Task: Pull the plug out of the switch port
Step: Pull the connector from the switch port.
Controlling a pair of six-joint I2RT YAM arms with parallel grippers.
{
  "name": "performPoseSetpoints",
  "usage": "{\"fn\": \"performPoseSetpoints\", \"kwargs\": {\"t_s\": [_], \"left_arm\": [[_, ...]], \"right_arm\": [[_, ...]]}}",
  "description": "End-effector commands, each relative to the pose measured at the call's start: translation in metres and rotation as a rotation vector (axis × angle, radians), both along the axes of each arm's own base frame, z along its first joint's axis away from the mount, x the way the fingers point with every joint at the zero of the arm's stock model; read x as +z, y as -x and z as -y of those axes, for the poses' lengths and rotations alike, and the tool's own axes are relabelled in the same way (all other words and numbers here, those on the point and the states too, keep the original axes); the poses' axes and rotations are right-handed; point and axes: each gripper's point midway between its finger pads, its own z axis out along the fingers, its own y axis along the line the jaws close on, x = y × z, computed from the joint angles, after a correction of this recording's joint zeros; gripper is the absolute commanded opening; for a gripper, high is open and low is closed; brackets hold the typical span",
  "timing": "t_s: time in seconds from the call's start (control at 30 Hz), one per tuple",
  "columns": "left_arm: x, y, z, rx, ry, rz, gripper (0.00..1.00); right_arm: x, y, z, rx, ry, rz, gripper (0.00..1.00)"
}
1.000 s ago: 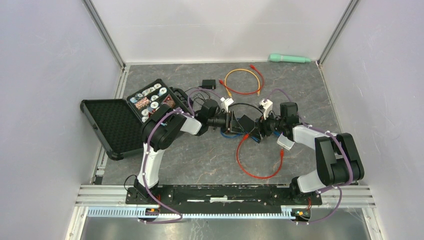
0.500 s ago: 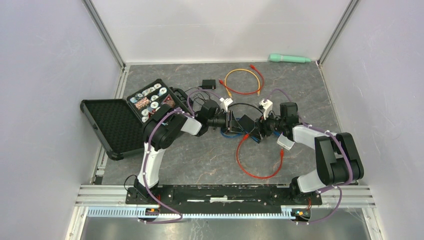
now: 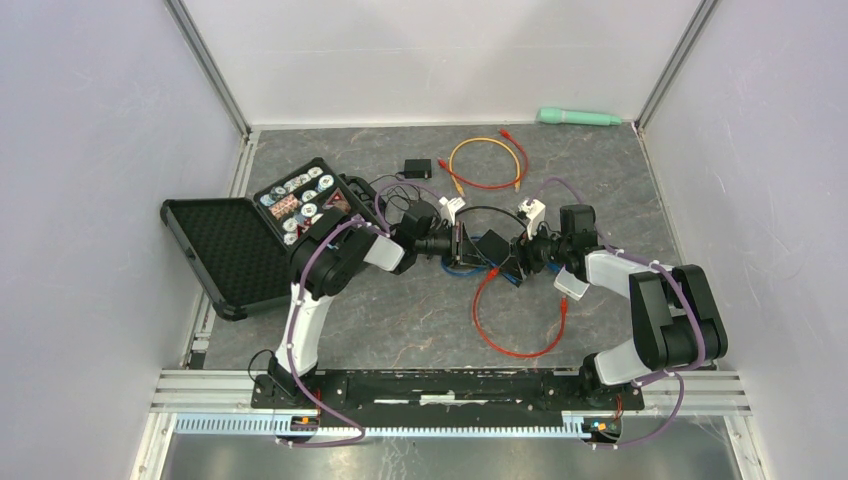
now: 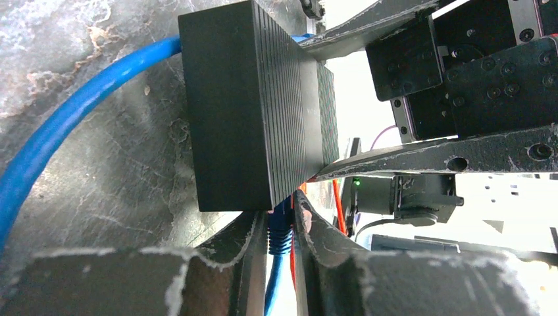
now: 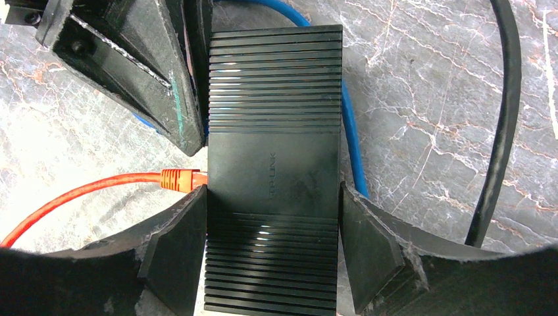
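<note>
Closing in since a second ago, the left gripper now pinches the blue plug at the bottom centre of its wrist view. Its jaws are nearly together, one finger pressed to each side of the plug, which sits in a port of the black switch. The right gripper stands wide, clamped across the switch's width. An orange-red plug enters the switch's left edge. Seen from overhead, the switch lies mid-frame on the counter.
</note>
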Motion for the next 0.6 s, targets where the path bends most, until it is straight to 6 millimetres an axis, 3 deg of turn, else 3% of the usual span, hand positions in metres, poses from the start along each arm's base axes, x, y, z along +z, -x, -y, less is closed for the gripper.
{"fn": "performPoseSetpoints", "kwargs": {"t_s": [0.0, 0.13, 0.27, 0.57], "left_arm": [[0.0085, -0.0012, 0.0044, 0.001, 0.045, -0.015, 0.22], [0.0098, -0.0026, 0.0042, 0.019, 0.05, -0.041, 0.17], [0.0118, -0.0023, 0.0058, 0.012, 0.06, -0.055, 0.02], [0.0179, 0.0015, 0.0062, 0.031, 0.126, -0.112, 0.02]], "right_arm": [[0.0118, -0.0102, -0.0059, 0.023, -0.018, 0.057, 0.09], [0.0113, -0.0101, -0.0058, 0.022, -0.017, 0.056, 0.09], [0.0112, -0.0105, -0.0052, 0.021, -0.014, 0.059, 0.09], [0.0149, -0.0121, -0.0025, -0.004, -0.007, 0.086, 0.09]]}}
